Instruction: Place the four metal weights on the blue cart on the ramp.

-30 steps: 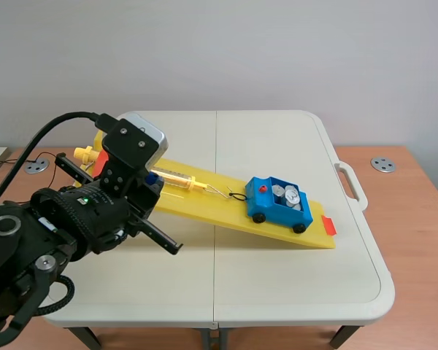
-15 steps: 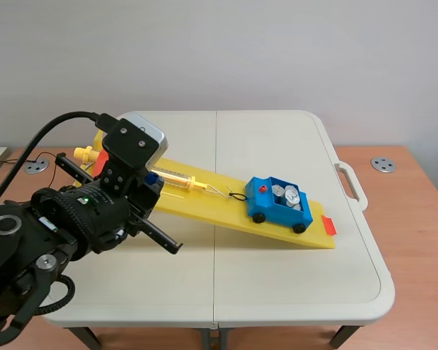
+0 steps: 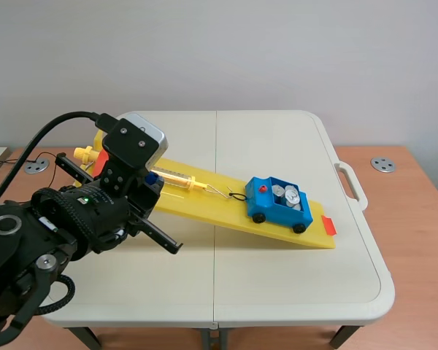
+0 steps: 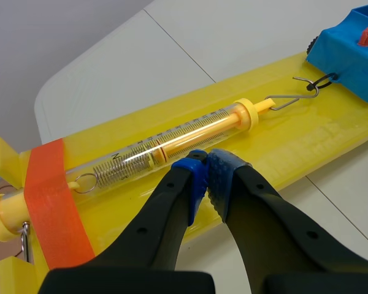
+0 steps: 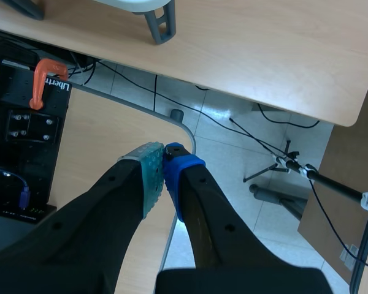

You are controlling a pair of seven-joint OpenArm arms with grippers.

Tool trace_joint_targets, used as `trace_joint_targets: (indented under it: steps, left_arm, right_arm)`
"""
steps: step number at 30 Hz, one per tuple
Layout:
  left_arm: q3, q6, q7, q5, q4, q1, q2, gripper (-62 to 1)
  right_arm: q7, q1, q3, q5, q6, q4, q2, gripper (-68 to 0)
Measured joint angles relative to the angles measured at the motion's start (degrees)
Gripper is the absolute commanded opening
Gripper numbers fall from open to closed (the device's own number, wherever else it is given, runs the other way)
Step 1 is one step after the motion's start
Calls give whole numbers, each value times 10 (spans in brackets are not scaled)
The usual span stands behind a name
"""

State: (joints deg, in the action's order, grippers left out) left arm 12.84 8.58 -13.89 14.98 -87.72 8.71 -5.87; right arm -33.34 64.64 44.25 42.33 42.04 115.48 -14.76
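A blue cart (image 3: 279, 203) with black wheels sits low on the yellow ramp (image 3: 226, 208), with several round metal weights (image 3: 289, 195) in its bed. A hook links it to a yellow spring scale (image 4: 172, 138) lying along the ramp; the cart's corner (image 4: 349, 46) shows ahead of the left gripper. My left gripper (image 4: 205, 164) is shut on nothing, its pads touching just over the ramp beside the scale. The left arm (image 3: 95, 211) stands near the ramp's upper end. My right gripper (image 5: 164, 156) is shut on nothing, off the table, over the floor.
Orange tape (image 4: 52, 202) wraps the scale's upper end, and an orange tab (image 3: 328, 224) marks the ramp's foot. The white folding table (image 3: 277, 277) has a handle (image 3: 352, 184) at its right edge. Below the right gripper are a wooden surface (image 5: 245, 49), cables and a stand.
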Motion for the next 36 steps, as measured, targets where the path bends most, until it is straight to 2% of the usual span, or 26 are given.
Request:
trace_joint_targets:
  steps: [10, 14, 21, 27, 31, 36]
  left_arm:
    - [0, 0, 0, 0, 0, 0, 0, -578]
    - [0, 0, -18, -7, -2, 0, 0, -507]
    - [0, 0, -60, -26, -56, 16, -4, -343]
    - [0, 0, -63, -35, -129, 76, -28, -160]
    - [-4, 0, -65, -43, -178, 134, -32, -75]
    - [-18, 0, -66, -70, -241, 203, -32, 1]
  right_arm:
    - [0, -1, 0, 0, 0, 0, 0, -669]
    - [0, -24, 0, 0, 0, 0, 0, -648]
    - [0, -112, 0, 9, 0, 0, 0, -500]
    - [-2, -187, -4, 19, 0, 0, -5, -273]
    - [-2, -227, -30, 21, 0, 0, -13, -185]
    - [-2, -261, -92, 21, 0, 0, -13, -105]
